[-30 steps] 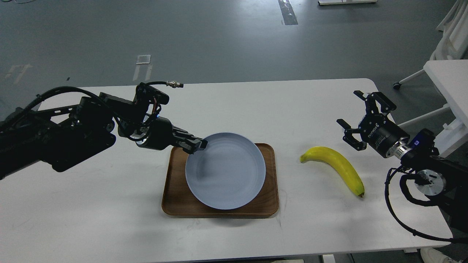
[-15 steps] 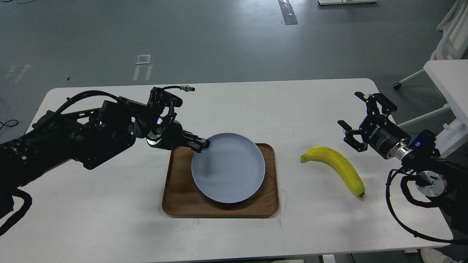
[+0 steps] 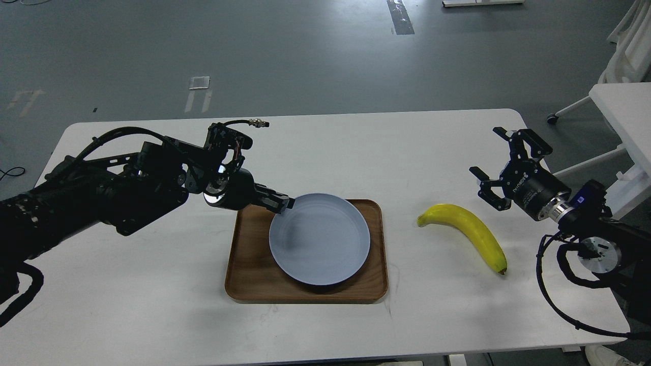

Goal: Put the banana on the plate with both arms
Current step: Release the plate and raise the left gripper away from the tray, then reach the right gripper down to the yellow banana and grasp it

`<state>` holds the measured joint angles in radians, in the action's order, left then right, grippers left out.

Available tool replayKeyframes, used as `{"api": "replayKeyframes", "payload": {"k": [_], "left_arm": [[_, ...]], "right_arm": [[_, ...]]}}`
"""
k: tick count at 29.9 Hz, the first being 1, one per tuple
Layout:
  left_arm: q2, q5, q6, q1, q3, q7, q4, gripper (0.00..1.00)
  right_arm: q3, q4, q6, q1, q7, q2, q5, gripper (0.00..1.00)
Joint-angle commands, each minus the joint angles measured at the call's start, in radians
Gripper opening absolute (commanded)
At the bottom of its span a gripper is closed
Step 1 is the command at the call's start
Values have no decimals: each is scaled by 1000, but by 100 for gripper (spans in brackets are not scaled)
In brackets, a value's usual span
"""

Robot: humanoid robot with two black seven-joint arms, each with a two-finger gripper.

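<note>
The pale blue-grey plate (image 3: 320,239) lies about flat on the brown wooden tray (image 3: 249,277) in the middle of the table. My left gripper (image 3: 282,204) is opening at the plate's upper left rim. The yellow banana (image 3: 470,232) lies on the white table to the right of the tray, with its greenish stem end to the left and its dark tip toward the front right. My right gripper (image 3: 501,162) is open and empty, above the table just right of the banana and not touching it.
The white table (image 3: 152,284) has its right edge close behind my right arm. Another white table (image 3: 623,109) and chair legs stand at the far right. Grey floor lies beyond the table's back edge.
My left gripper has carried the plate a little to the right and down onto the tray. The left arm stretched further in. The right arm and banana have not moved.
</note>
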<state>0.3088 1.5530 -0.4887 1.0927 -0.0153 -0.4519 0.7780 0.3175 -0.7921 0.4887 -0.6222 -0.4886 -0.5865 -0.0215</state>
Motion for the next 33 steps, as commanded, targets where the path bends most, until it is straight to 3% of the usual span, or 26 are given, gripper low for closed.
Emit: {"api": "replayKeyframes", "payload": {"k": [1, 7, 11, 16, 24, 29, 33], "left_arm": [[16, -88, 0, 7, 12, -4, 4, 95], [73, -544, 0, 24, 47, -4, -9, 98], [131, -1035, 0, 13, 96, -5, -9, 98], [170, -1304, 0, -28, 161, -7, -11, 98], [162, -1360, 0, -223, 457, 15, -92, 98], [155, -1377, 0, -264, 549, 81, -89, 98], [153, -1378, 0, -258, 549, 91, -80, 98]], "right_arm": [[0, -4, 0, 3, 0, -6, 2, 100], [0, -10, 0, -1, 0, -6, 0, 100], [0, -10, 0, -7, 0, 4, 0, 100], [0, -7, 0, -7, 0, 4, 0, 100], [-14, -41, 0, -46, 0, -12, -17, 100], [-154, -163, 0, -210, 0, -125, -291, 100], [-282, -210, 0, -375, 0, -177, -501, 100]]}}
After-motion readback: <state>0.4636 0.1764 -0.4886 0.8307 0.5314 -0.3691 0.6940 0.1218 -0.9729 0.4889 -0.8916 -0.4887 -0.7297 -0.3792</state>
